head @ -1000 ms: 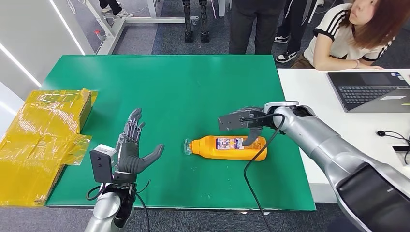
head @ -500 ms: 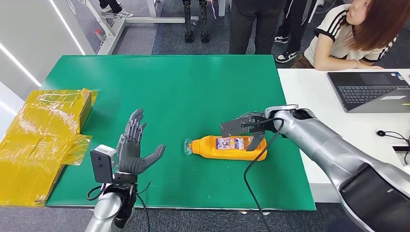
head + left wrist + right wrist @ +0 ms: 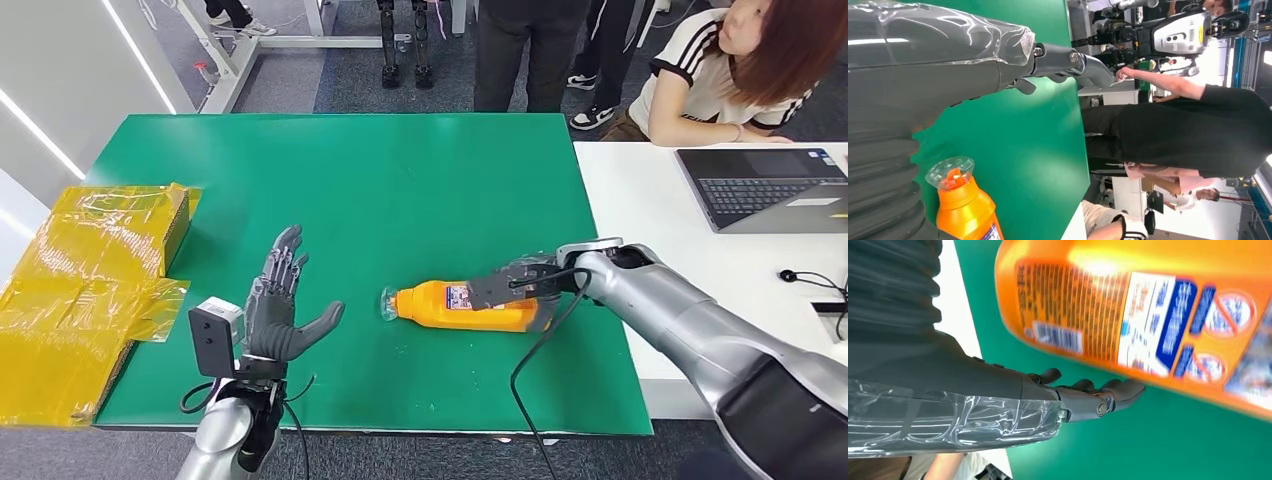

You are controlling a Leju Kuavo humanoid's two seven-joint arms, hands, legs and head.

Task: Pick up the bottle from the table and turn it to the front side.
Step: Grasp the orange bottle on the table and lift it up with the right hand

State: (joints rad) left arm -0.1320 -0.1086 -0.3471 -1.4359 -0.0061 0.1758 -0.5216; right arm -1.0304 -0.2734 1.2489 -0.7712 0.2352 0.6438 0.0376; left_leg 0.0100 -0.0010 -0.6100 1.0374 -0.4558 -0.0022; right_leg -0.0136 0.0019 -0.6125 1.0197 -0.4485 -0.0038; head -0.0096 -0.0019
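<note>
Your orange bottle (image 3: 466, 306) lay flat on the green table (image 3: 400, 180), cap toward nine o'clock, not yet lifted or turned. Your right hand (image 3: 522, 288) covered it; grasp unclear. Your left hand (image 3: 280, 310) waited spread, empty.

The orange bottle (image 3: 1148, 315) is blurred and cut off in the right wrist view. Its base end is hidden under the right hand (image 3: 525, 285), whose grasp cannot be judged.
</note>
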